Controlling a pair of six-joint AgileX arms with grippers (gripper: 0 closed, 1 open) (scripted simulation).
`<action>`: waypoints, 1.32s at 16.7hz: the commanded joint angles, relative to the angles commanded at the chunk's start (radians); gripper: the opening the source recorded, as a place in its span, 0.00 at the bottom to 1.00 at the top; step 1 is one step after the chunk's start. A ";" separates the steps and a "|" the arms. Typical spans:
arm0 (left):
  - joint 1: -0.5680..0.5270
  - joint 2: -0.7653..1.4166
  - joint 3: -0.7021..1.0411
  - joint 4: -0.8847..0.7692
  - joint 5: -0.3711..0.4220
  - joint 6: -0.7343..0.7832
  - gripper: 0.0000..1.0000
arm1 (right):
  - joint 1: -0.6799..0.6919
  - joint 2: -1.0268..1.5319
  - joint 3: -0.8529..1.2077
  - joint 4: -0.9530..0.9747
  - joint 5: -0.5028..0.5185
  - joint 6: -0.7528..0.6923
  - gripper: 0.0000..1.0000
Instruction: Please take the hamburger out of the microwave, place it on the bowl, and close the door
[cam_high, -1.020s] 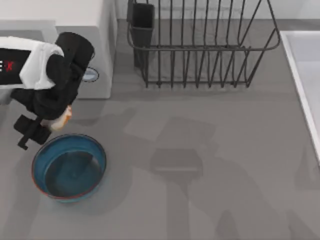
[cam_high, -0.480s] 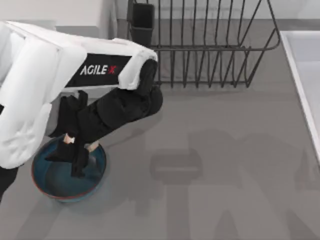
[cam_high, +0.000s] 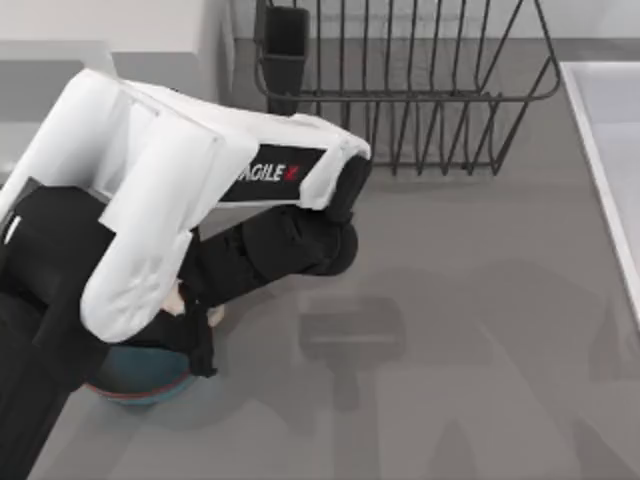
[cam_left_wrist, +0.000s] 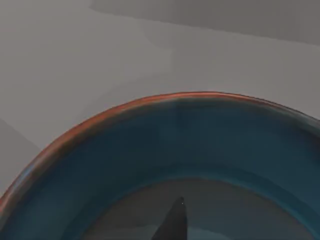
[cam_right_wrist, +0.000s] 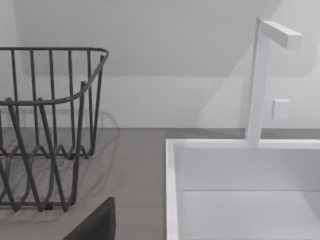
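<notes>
My left tool (cam_high: 190, 325) hangs over the bowl (cam_high: 140, 385) at the worktop's (cam_high: 450, 330) front left, largely hidden beneath my own white arm; I cannot tell whether it is spread or pinched. A small cream patch, which may be the hamburger (cam_high: 214, 316), peeks out beside the tool, above the bowl's far rim. In the left wrist view the blue wall and reddish rim curve just below, with a dark fingertip (cam_left_wrist: 172, 225) over the grey inside. The microwave (cam_high: 150, 35) sits at the back left, the black wire rack (cam_high: 400, 90) beside it.
</notes>
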 joint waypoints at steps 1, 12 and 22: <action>0.000 0.000 0.000 0.000 0.000 0.000 0.00 | 0.000 0.000 0.000 0.000 0.000 0.000 1.00; 0.053 -0.005 -0.132 0.157 -0.043 0.042 0.00 | 0.000 0.000 0.000 0.000 0.000 0.000 1.00; 0.062 -0.015 -0.169 0.183 -0.050 0.046 0.30 | 0.000 0.000 0.000 0.000 0.000 0.000 1.00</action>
